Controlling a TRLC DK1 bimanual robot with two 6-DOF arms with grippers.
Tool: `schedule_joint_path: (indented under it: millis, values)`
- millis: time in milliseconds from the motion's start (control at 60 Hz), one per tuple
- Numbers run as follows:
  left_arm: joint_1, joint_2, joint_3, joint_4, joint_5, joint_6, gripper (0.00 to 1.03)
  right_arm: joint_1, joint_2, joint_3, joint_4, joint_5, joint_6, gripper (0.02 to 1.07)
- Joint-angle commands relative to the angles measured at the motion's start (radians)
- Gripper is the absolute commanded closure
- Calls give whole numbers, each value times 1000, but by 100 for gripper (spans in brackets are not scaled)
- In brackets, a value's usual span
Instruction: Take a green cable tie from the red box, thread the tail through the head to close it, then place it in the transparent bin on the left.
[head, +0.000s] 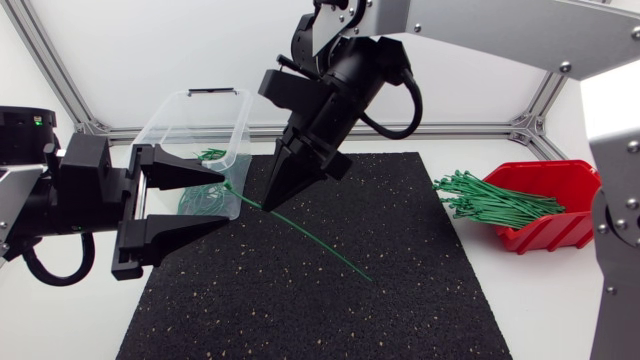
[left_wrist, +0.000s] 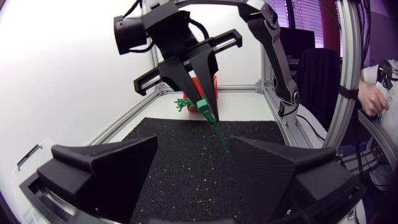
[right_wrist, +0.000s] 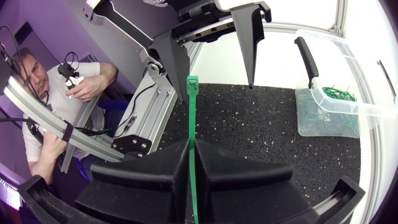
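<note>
over the mat (head: 420, 300) | right jaws are pinching the green cable tie (head: 320, 244) near its head, tail slanting down toward the mat | head is pointing at the left jaws, gaping wide and empty, just beside

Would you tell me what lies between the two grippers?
Only the head end of the green cable tie, sticking out of the right gripper toward the open left gripper; the head view shows it.

Right tool (right_wrist: 191, 148) clamps green cable tie (right_wrist: 192, 112); left tool (right_wrist: 217, 92) spread ahead.
</note>
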Motion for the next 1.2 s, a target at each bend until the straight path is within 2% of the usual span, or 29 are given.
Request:
schedule_joint_path:
  millis: [0, 167, 483, 633, 767, 900, 1183]
  values:
    - [8, 35, 46, 16, 36, 29, 23, 3, 49, 32, -26, -15, -38, 99]
    - [26, 55, 51, 41, 94, 29, 23, 3, 98, 101, -72, -54, -73, 99]
    - [39, 108, 49, 90, 151, 29, 24, -3, 158, 187, -121, -118, -111, 99]
    - [48, 139, 72, 93, 193, 18, 39, 0, 183, 212, -135, -134, -116, 99]
    - [45, 147, 84, 93, 222, 3, 40, 3, 201, 235, -147, -150, -120, 99]
    - [42, 148, 78, 95, 234, 0, 55, 0, 207, 252, -161, -172, -133, 99]
    - [45, 148, 61, 104, 259, 3, 67, -9, 209, 244, -181, -198, -162, 99]
